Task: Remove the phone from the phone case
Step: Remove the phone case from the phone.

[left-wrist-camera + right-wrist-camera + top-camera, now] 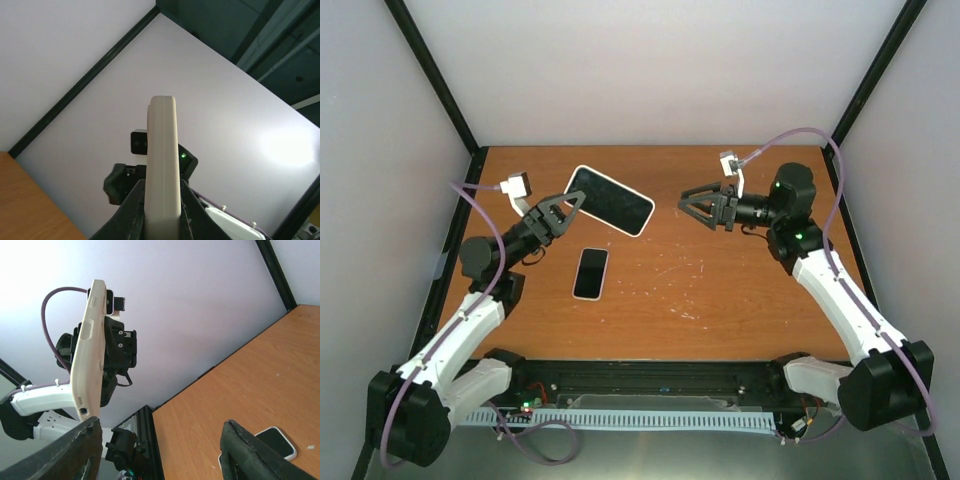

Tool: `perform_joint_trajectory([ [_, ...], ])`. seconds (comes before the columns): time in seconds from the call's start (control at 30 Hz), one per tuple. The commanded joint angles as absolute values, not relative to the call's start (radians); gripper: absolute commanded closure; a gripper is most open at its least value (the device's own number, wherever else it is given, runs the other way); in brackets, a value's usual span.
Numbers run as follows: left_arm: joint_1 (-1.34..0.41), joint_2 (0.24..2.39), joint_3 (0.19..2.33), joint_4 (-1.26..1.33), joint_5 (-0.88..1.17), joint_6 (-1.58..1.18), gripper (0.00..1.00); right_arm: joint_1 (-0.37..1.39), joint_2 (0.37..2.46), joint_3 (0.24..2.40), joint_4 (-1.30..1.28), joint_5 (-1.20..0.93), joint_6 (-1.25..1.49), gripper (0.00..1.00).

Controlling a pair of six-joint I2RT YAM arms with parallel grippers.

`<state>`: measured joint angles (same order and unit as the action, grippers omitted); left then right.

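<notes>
Top external: left end effector (577,201) clamps the case (617,201) by a corner; right end effector (686,205) gapes empty. Case seems light, bendy, slick; grip its rim.

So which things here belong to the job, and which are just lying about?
Job: phone case, held up by left gripper; phone, lying flat; right gripper, jaws open.
Just there: table; enclosure walls.
</notes>
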<state>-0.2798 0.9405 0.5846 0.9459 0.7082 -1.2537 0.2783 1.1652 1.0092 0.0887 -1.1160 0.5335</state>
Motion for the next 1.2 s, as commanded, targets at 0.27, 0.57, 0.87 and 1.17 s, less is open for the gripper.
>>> perform_joint_trajectory([
  [0.27,-0.32,0.995,0.618,1.13,0.667,-1.318,1.0,0.384,1.217,0.988,0.562,-1.187,0.953,0.54],
  [0.57,-0.328,1.019,0.615,1.167,0.669,-1.336,1.0,0.44,1.245,1.032,0.416,-1.163,0.852,0.63],
  [0.87,-0.33,1.014,0.613,1.161,0.673,-1.333,1.0,0.453,1.256,1.03,0.48,-1.176,0.894,0.83],
  [1.17,-0.33,1.065,0.604,1.213,0.708,-1.348,1.0,0.458,1.272,0.994,0.929,-1.253,1.217,0.96],
])
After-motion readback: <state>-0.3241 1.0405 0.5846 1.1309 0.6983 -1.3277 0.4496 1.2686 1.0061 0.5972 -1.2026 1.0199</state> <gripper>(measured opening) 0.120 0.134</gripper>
